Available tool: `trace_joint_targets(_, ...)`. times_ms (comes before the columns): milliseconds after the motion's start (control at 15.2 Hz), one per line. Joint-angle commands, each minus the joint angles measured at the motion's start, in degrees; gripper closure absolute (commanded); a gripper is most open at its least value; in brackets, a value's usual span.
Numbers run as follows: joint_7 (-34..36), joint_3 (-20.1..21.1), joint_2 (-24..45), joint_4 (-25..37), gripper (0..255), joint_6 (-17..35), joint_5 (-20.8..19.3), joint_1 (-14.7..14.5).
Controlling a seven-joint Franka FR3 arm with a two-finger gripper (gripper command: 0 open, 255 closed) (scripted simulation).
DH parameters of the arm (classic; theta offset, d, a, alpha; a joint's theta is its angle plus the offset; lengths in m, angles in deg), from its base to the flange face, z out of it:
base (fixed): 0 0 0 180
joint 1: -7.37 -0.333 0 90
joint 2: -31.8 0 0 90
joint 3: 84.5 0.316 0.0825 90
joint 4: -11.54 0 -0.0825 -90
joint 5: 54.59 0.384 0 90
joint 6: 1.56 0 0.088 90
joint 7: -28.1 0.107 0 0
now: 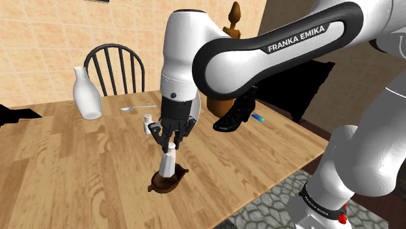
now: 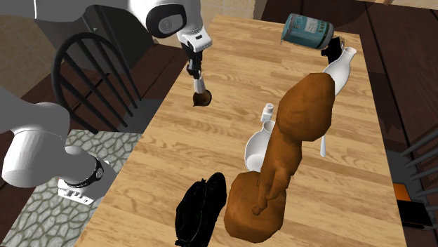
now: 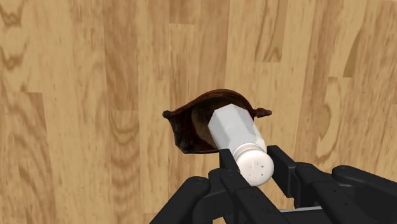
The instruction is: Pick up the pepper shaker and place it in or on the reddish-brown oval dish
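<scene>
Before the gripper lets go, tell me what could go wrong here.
1. The pepper shaker is tall, clasped at its cap by the gripper, and looks tilted over the reddish-brown oval dish. Released like this, it may topple out.
2. The dish is small and sits fairly near the edge of the wooden table, so a downward push or sideways nudge could slide it toward that edge.

A home dining room: a wooden table (image 1: 71, 162) with a dark spindle-back chair (image 1: 118, 67) drawn up to it, a tan tiled wall (image 1: 39, 45) behind, a cobbled floor (image 1: 276, 205) below, and a white jug (image 1: 86, 95) and spoon (image 1: 138, 108) on the table.
</scene>
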Motion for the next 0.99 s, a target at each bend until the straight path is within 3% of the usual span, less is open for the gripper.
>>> trace_joint_targets(0,0.00,0.06,0.41,-1.19,255,1.60,-0.11,-0.01)
trace_joint_targets(264,0.30,0.27,1.74,-3.02,255,4.65,-0.63,-0.05)
trace_joint_targets(792,0.30,0.26,1.74,-3.02,255,4.65,-0.63,-0.06)
trace_joint_targets(858,0.30,0.26,1.74,-3.02,0,4.65,-0.63,-0.06)
trace_joint_targets(924,0.30,0.26,1.74,-3.02,0,4.65,-0.63,-0.06)
